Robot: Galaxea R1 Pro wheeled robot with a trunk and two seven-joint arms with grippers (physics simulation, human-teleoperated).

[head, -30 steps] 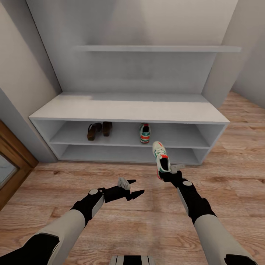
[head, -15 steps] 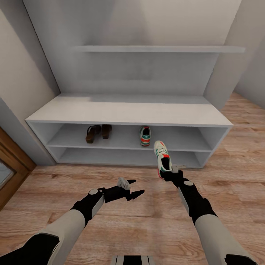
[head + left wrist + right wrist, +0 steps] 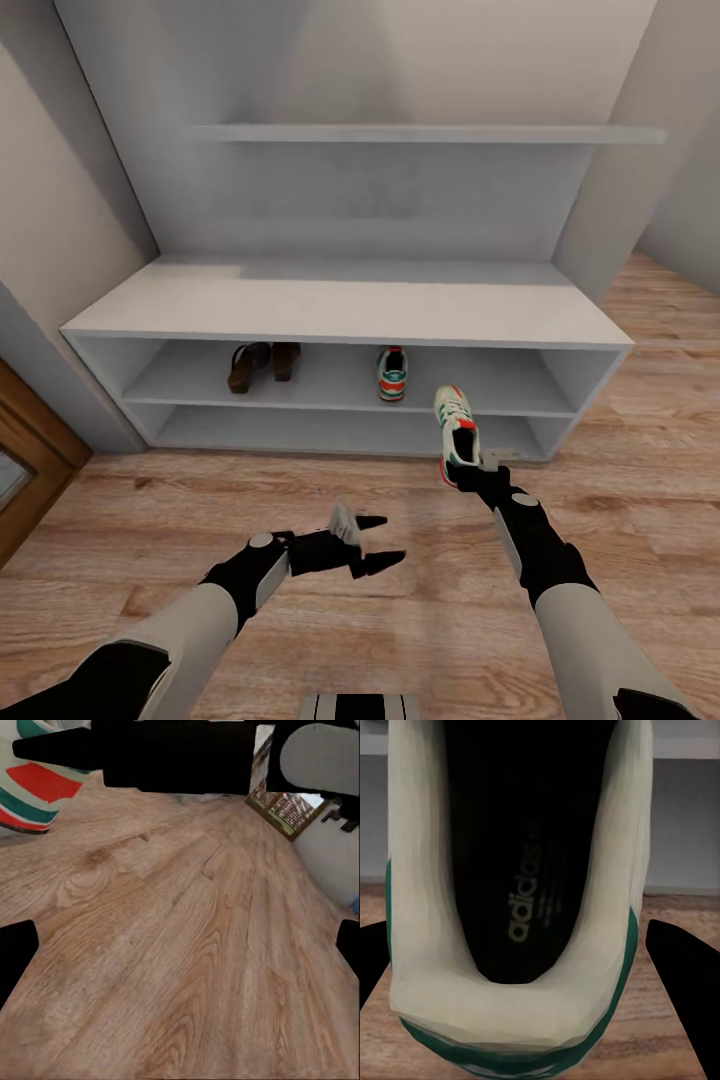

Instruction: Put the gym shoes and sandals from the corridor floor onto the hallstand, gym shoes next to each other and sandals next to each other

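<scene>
My right gripper (image 3: 470, 466) is shut on the heel of a cream-white gym shoe (image 3: 456, 428) with green stripes. It holds the shoe toe-forward above the corridor floor (image 3: 420, 600), just in front of the hallstand (image 3: 340, 300). The right wrist view looks into that gym shoe (image 3: 521, 907) at its dark insole, with a finger (image 3: 682, 975) on either side. The other gym shoe (image 3: 392, 374) stands on the upper open shelf. The two brown sandals (image 3: 258, 365) stand side by side on the same shelf, further left. My left gripper (image 3: 375, 542) is open over bare floor.
A wooden door frame (image 3: 30, 450) stands at the left by the wall. An upper shelf (image 3: 430, 133) juts from the back panel. The left wrist view shows plank flooring (image 3: 180, 945), and the held shoe's heel (image 3: 34, 787) beside my right arm.
The view has drawn a little closer to the hallstand. My right gripper has carried the shoe rightward, away from the shelved gym shoe. My left gripper has dropped slightly and stays open.
</scene>
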